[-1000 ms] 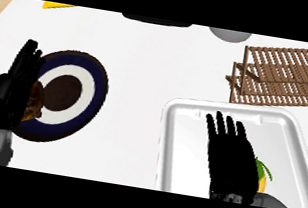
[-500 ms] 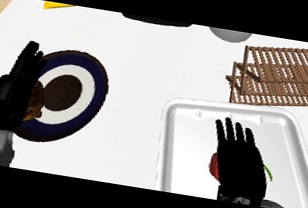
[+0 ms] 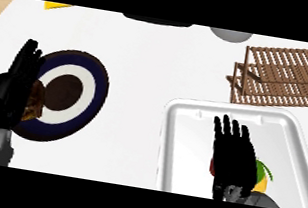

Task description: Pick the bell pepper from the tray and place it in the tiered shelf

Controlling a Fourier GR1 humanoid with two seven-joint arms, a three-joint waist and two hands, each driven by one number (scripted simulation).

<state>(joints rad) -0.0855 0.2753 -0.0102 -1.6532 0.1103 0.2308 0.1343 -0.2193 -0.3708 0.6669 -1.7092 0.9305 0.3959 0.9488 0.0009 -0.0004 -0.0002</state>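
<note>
The bell pepper [image 3: 262,174] lies in the white tray [image 3: 182,131] at the lower right; only a green and orange sliver at the hand's right and a red edge at its left show. My right hand [image 3: 233,156] hovers over it with fingers straight and spread, covering most of it. The wooden tiered shelf [image 3: 292,77] stands at the upper right, beyond the tray. My left hand [image 3: 11,88] rests open at the left edge, fingers up, beside the blue plate.
A dark blue and white plate [image 3: 76,94] with a brown centre sits at the left, a brown item at its left rim. A grey round object [image 3: 231,35] and a dark one [image 3: 155,20] lie along the far edge, with a yellow piece [image 3: 56,5] at the far left.
My right hand has barely moved over the tray and still covers most of the pepper. The left hand has stayed still.
</note>
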